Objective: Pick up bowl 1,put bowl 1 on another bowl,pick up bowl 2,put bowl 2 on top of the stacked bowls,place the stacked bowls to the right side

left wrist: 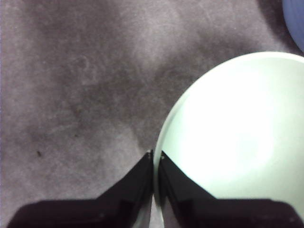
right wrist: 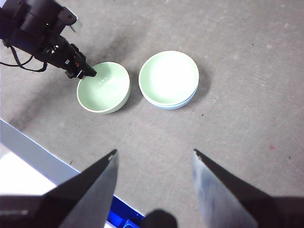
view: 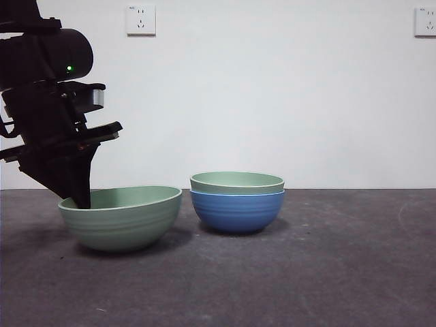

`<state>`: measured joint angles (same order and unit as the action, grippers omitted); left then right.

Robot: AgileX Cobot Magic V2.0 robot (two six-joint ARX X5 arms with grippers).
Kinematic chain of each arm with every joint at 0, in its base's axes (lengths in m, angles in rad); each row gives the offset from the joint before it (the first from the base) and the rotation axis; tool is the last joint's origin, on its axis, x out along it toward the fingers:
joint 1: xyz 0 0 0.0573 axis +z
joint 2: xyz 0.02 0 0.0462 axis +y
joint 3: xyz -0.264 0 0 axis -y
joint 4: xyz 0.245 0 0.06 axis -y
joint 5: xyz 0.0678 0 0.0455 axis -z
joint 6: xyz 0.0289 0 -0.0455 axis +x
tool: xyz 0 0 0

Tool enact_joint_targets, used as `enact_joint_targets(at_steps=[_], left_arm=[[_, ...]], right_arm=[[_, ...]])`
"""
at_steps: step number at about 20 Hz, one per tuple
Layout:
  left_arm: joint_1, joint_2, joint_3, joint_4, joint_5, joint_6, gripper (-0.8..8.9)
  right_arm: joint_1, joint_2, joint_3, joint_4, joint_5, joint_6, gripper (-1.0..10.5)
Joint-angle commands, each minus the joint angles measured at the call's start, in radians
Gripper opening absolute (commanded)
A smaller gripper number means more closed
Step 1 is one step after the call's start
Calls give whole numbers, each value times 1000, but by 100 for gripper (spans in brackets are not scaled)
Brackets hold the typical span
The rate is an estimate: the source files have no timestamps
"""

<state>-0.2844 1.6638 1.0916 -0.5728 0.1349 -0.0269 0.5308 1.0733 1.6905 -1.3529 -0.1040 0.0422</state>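
two bowls are already nested: a pale green bowl (view: 236,181) sits inside the blue bowl (view: 237,212) near the middle of the grey table (view: 340,272), so the first stacking looks done. one more pale green bowl, bowl 2 (view: 122,218), stands alone just beside that pair, not touching it. the left gripper (left wrist: 156,154) has its jaws pinched together on this bowl's rim, one jaw inside and one outside, on the side away from the stack; i'd guess that edge grip lets it lift the bowl and lower it into the others. bowl 2 looks slightly tilted in the front view, round, faintly ridged outside, smooth and bright inside. the right gripper (right wrist: 154,154) hangs high over the table with jaws spread wide, holding nothing, waiting.
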Motion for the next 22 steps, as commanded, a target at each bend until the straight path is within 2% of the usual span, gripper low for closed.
enact_joint_targets(at_steps=[1,8,11,16,22], left_arm=[[-5,-27,-3,-5,4,1,-8],[-63,-218,-2,-40,4,5,-8],[-102,-229,66,-72,4,4,-8],[-152,-159,318,-109,-3,6,-8],[-177,116,717,-261,-11,32,-8]], right_arm=[[2,-2,2,-16,0,10,256],[2,-2,2,-16,2,9,253],[2,-2,2,-16,2,9,253],[2,-2,2,-16,2,8,253],[2,-2,2,-16,2,5,253]])
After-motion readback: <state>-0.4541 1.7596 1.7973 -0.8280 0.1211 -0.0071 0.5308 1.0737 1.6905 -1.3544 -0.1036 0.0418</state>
